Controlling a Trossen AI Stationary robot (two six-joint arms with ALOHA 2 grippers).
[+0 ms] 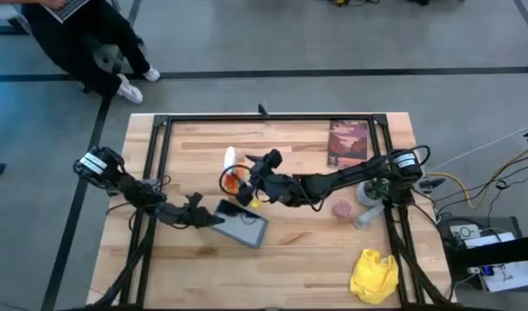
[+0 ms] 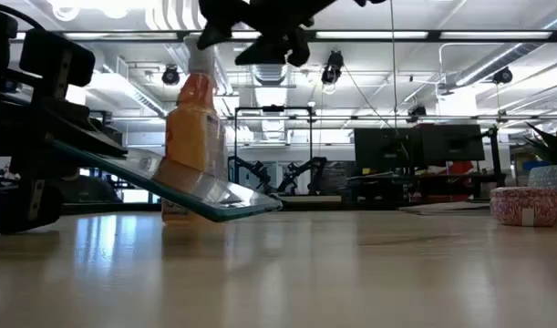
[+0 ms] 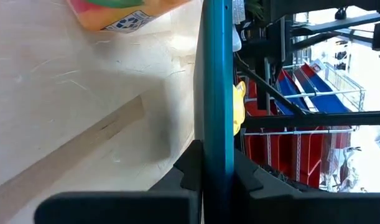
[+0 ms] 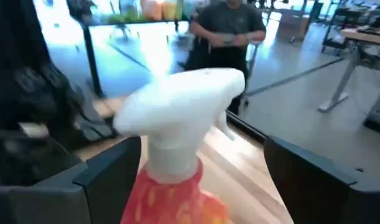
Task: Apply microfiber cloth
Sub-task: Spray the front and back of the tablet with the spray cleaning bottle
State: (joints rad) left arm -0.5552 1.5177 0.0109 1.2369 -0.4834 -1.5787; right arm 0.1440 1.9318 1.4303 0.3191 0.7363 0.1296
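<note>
Tilted up by left gripper point(image 1: 213, 216), clamped on black flat tablet point(image 1: 244, 226).
Right gripper point(image 1: 246, 183) spread around orange spray bottle point(image 1: 235, 177); crumpled bright yellow microfiber cloth point(image 1: 373, 275) untouched, well apart, awaiting pickup.

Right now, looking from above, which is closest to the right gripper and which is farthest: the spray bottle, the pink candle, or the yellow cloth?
From the right gripper:
1. Spray bottle, right beside it, mid-table.
2. Pink candle, farther along the right side.
3. Yellow cloth, farthest, by the near right corner.

Two dark jointed arms, black cables, white-labelled bases, black pincer fingers point(image 4: 109, 177).
</note>
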